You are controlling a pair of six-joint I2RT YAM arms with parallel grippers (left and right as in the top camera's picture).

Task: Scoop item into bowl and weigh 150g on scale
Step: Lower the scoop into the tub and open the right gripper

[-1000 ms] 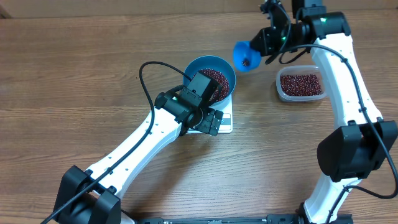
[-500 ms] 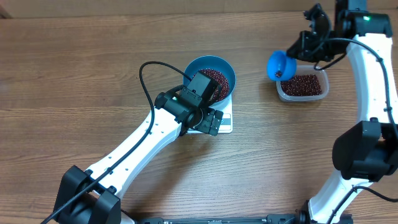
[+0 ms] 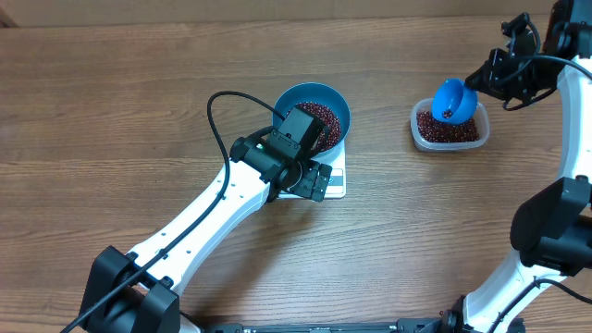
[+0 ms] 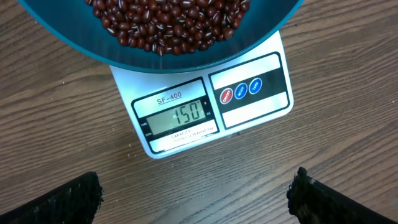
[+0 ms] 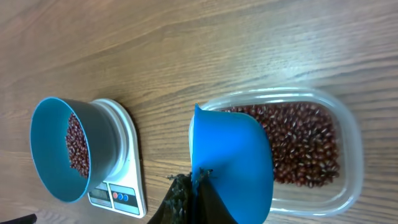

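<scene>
I see beans (image 4: pixel 174 25) in bowl (image 3: pixel 314 102) on scale (image 4: pixel 205 106), reading 150. L gripper (image 4: pixel 196 193) spread wide above scale; R gripper (image 5: pixel 186 199) clamped on scoop (image 3: pixel 451 99) over tub (image 3: pixel 450 129)

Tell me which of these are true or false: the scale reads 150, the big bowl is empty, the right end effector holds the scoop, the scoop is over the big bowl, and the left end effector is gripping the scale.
1. The scale display reads 150. True.
2. The blue bowl is empty. False: it holds red-brown beans.
3. The right end effector holds the blue scoop. True.
4. The scoop is over the blue bowl. False: it is over the clear tub of beans.
5. The left end effector grips the scale. False: it is open above the scale, holding nothing.
</scene>
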